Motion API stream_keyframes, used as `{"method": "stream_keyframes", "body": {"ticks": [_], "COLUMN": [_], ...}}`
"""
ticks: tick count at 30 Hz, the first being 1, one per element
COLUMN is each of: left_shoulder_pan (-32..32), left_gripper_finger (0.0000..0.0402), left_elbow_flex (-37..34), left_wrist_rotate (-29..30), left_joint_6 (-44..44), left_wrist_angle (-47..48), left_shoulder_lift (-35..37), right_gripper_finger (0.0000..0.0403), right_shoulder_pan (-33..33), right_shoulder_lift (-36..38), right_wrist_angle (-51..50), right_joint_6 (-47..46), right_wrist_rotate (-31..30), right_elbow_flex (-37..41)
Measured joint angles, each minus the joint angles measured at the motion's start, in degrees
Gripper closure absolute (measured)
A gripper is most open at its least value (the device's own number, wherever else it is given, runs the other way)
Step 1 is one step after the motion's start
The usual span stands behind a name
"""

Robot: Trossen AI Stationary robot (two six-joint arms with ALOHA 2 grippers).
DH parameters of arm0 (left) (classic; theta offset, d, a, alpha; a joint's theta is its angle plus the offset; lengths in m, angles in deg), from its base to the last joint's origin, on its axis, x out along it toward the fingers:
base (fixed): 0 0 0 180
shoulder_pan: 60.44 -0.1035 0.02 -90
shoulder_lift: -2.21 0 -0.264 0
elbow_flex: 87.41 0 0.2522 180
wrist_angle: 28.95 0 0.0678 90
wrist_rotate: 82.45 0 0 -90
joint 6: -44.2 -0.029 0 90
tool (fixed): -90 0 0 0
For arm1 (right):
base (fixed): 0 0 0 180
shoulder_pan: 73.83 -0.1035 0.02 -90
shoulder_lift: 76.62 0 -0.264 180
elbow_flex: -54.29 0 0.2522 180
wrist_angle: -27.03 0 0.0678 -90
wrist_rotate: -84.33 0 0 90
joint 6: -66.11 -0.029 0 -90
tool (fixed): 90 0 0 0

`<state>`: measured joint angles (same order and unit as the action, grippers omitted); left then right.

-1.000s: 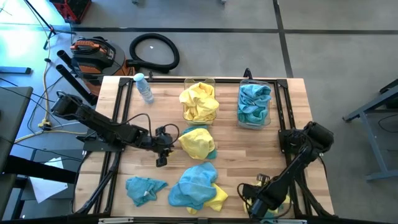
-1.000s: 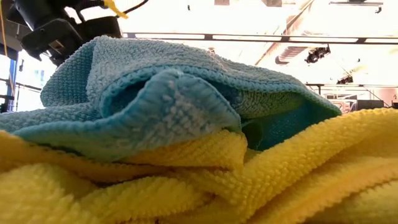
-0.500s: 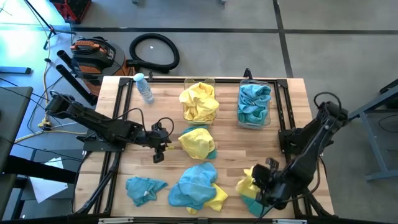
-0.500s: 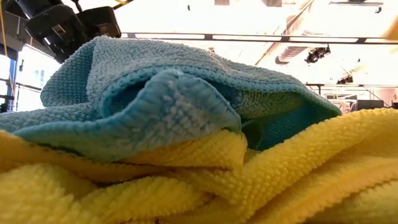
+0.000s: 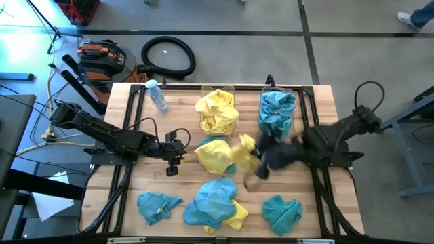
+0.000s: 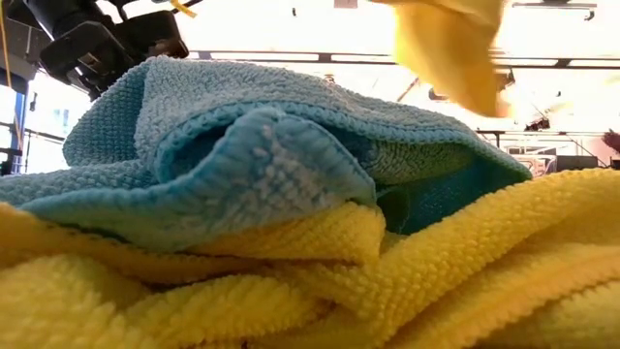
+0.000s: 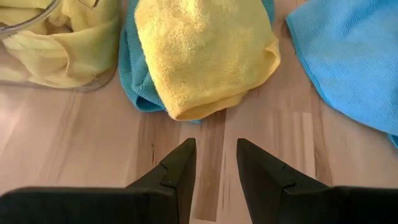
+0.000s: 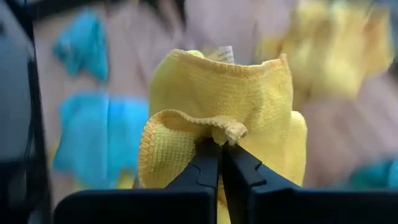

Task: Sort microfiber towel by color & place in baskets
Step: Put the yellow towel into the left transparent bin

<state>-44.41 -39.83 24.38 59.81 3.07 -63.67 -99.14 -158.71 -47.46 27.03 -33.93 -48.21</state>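
Now carrying: right hand (image 8: 219,149) clamped on a yellow towel (image 8: 224,118), mid-table; next, release over the yellow basket (image 5: 218,91). Left hand (image 7: 214,158) parted, empty.

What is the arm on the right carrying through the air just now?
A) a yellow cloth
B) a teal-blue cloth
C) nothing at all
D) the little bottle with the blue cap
A: the right gripper is pinched shut on a yellow cloth, and from above that cloth hangs over the table's middle, near the baskets.
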Motion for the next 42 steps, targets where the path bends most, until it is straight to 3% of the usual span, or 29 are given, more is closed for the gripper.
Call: {"method": "stream_keyframes", "body": {"ticks": [4,7,11,15,18,24,38,42], "left_shoulder_pan": [-0.2,-1.3,-3.2,-3.9,-3.9,-3.9,-3.9,-3.9], "left_gripper_finger": [0.0296,0.0296,0.0296,0.0296,0.0296,0.0296,0.0296,0.0296], "left_elbow_flex": [-1.2,-2.7,-3.2,-3.2,-3.2,-3.2,-3.2,-3.2], "left_wrist_rotate": [0.0,0.0,-0.1,-1.1,-1.3,-1.3,-1.3,-1.3], "left_joint_6": [-1.4,-1.8,0.3,0.3,0.3,0.3,0.2,0.2], "left_wrist_angle": [-0.6,-0.2,1.1,1.2,1.2,1.4,1.4,1.4], "left_shoulder_lift": [0.3,1.0,2.1,3.3,3.4,3.3,3.3,3.3], "right_gripper_finger": [0.0402,0.0403,0.0403,0.0403,0.0403,0.0403,0.0402,0.0378], "right_shoulder_pan": [11.3,20.4,31.2,37.6,39.3,40.1,39.9,39.9], "right_shoulder_lift": [0.0,-0.3,-2.9,-8.7,-13.3,-21.0,-35.3,-36.9], "right_wrist_angle": [10.3,20.6,32.2,37.7,35.6,26.5,29.6,29.3], "right_joint_6": [15.7,25.9,30.2,31.6,31.0,31.4,32.8,31.3], "right_wrist_rotate": [0.7,7.2,18.2,26.7,28.0,23.4,25.8,27.3], "right_elbow_flex": [-2.6,-2.3,-0.3,-0.1,0.0,0.0,0.0,-0.1]}}
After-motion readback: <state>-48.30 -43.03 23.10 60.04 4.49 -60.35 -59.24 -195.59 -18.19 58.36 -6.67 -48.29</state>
